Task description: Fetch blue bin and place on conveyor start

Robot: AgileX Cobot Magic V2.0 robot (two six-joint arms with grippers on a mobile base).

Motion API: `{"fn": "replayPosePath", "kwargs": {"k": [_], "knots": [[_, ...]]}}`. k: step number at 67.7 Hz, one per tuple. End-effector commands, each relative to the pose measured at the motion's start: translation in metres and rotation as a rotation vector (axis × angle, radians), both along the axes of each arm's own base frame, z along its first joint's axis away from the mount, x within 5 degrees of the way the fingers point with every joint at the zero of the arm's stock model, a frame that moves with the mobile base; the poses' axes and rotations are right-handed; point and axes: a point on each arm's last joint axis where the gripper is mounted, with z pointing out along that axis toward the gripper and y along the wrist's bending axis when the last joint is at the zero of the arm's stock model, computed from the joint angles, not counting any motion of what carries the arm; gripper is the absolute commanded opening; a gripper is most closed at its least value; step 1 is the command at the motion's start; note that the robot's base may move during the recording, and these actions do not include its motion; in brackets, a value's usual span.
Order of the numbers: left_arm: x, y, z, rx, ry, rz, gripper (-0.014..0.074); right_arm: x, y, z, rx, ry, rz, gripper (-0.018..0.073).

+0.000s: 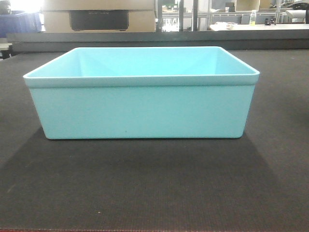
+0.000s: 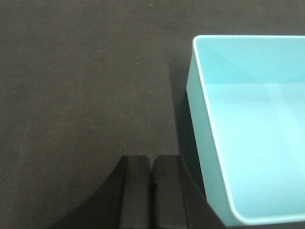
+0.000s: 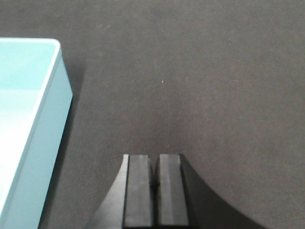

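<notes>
The blue bin is a pale aqua tub standing upright and empty on the conveyor start, a wide dark grey felt-like belt. In the left wrist view the bin lies to the right of my left gripper, which is shut, empty and over bare belt. In the right wrist view the bin lies to the left of my right gripper, which is shut, empty and over bare belt. Neither gripper touches the bin. Neither gripper shows in the front view.
Behind the belt runs a dark rail. Beyond it stand a cardboard box with a black panel, dark blue bins at the far left, and a table with a bottle at the far right.
</notes>
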Motion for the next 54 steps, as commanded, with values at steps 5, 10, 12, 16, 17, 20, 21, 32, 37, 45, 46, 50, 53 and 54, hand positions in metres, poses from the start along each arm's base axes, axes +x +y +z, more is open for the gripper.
{"fn": "replayPosePath", "kwargs": {"k": [5, 10, 12, 16, 17, 20, 21, 32, 37, 45, 46, 50, 53, 54], "knots": [[-0.036, 0.004, -0.013, -0.032, -0.158, -0.025, -0.0111, -0.032, 0.0, -0.015, -0.028, -0.166, 0.023, -0.0162], [-0.057, 0.007, -0.021, -0.042, -0.211, -0.032, -0.0111, -0.051, 0.001, -0.018, -0.028, -0.255, 0.03, -0.0162], [-0.065, 0.008, -0.023, -0.046, -0.235, -0.034, -0.0111, -0.057, 0.002, -0.02, -0.028, -0.279, 0.032, -0.0162], [-0.077, 0.01, -0.026, -0.051, -0.27, -0.035, -0.0111, -0.069, 0.002, -0.018, -0.028, -0.356, 0.037, -0.0162], [-0.08, 0.011, -0.027, -0.052, -0.277, -0.035, -0.0111, -0.072, 0.002, -0.018, -0.029, -0.369, 0.037, -0.0162], [-0.089, 0.012, -0.028, -0.056, -0.307, -0.036, -0.0111, -0.081, 0.002, -0.017, -0.029, -0.405, 0.038, -0.0162], [-0.091, 0.012, -0.028, -0.057, -0.314, -0.036, -0.0111, -0.085, 0.003, -0.015, -0.03, -0.428, 0.038, -0.0162], [-0.115, 0.016, -0.025, -0.065, -0.41, -0.036, -0.0111, -0.11, 0.003, -0.001, -0.033, -0.57, 0.039, -0.0162], [-0.121, 0.017, -0.022, -0.071, -0.449, -0.037, -0.0111, -0.115, 0.003, 0.003, -0.034, -0.606, 0.04, -0.0162], [-0.129, 0.019, -0.017, -0.078, -0.5, -0.038, -0.0111, -0.118, 0.003, 0.004, -0.035, -0.62, 0.04, -0.0162], [-0.13, 0.019, -0.017, -0.079, -0.505, -0.039, -0.0111, -0.118, 0.003, 0.004, -0.035, -0.62, 0.04, -0.0162], [-0.131, 0.019, -0.016, -0.081, -0.518, -0.039, -0.0111, -0.118, 0.003, 0.004, -0.035, -0.62, 0.04, -0.0162], [-0.132, 0.019, -0.016, -0.081, -0.52, -0.039, -0.0111, -0.118, 0.003, 0.004, -0.035, -0.62, 0.04, -0.0162], [-0.132, 0.019, -0.016, -0.081, -0.52, -0.039, -0.0111, -0.118, 0.003, 0.004, -0.035, -0.62, 0.04, -0.0162]]}}
